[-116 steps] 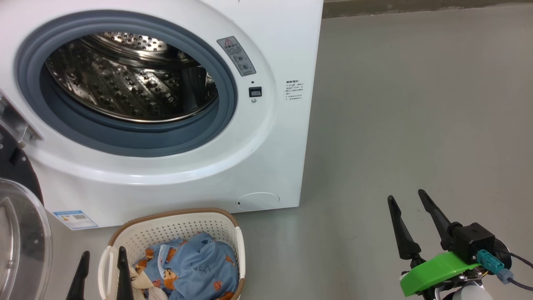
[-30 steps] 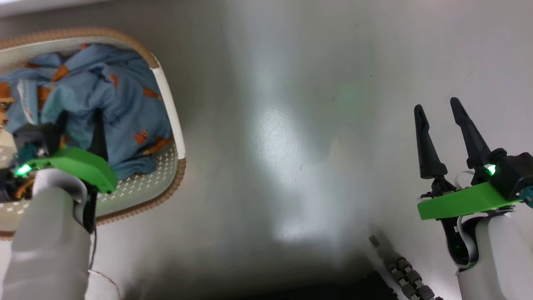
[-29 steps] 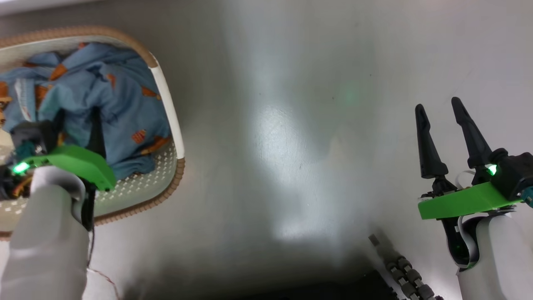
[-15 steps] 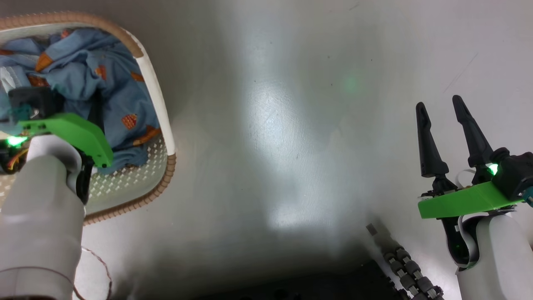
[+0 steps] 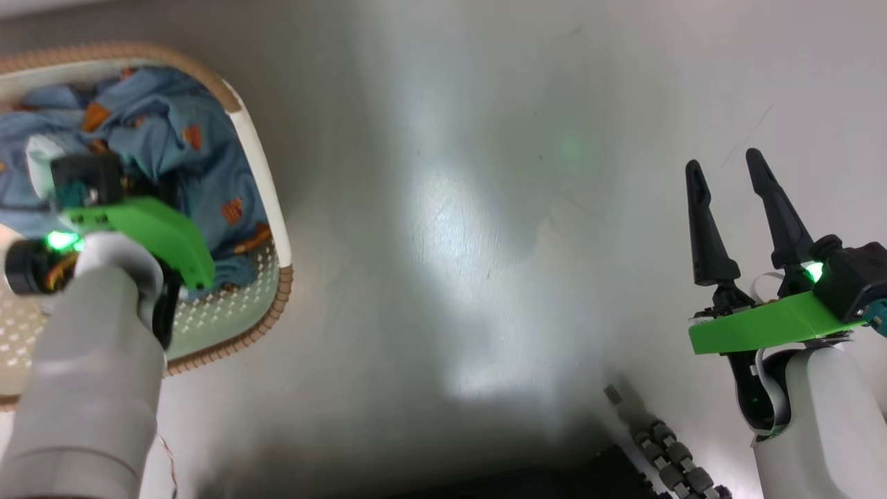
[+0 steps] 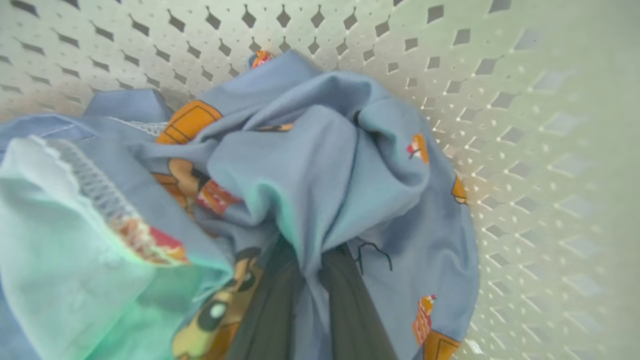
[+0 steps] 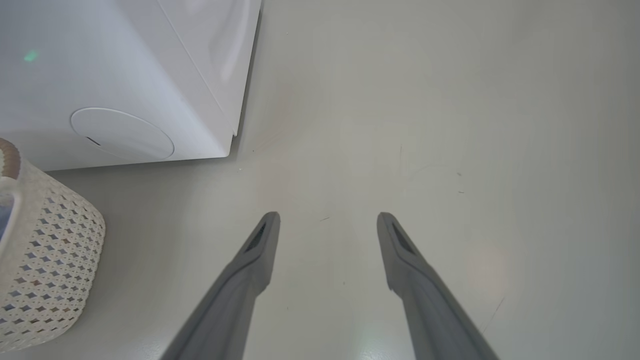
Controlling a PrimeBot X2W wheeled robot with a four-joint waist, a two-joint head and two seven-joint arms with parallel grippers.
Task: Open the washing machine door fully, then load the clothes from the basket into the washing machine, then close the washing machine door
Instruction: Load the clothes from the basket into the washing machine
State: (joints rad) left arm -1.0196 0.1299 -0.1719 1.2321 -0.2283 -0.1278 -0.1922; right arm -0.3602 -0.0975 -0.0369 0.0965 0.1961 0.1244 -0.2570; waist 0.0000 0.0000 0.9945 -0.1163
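Note:
The cream perforated basket [image 5: 262, 166] stands on the floor at the left of the head view, with the light blue bear-print clothes [image 5: 173, 132] bundled inside. My left arm reaches down into it, its green wrist mount [image 5: 149, 229] over the bundle. In the left wrist view my left gripper [image 6: 312, 265] is shut on a fold of the clothes [image 6: 320, 160], fingertips buried in fabric, near the basket wall [image 6: 525, 125]. My right gripper [image 5: 724, 166] hangs open over bare floor, also open in its own view [image 7: 327, 220]. The washing machine [image 7: 125, 60] shows its lower corner; its door is out of view.
Grey floor stretches between the basket and my right arm. A dark cable chain [image 5: 669, 454] and part of my base lie at the bottom edge. The round filter cap [image 7: 122, 134] sits low on the machine front, with the basket's outer wall [image 7: 45, 270] beside it.
My left gripper has closed on the blue fabric inside the basket. The head camera has tilted well down. My right arm has moved lower, its gripper still open.

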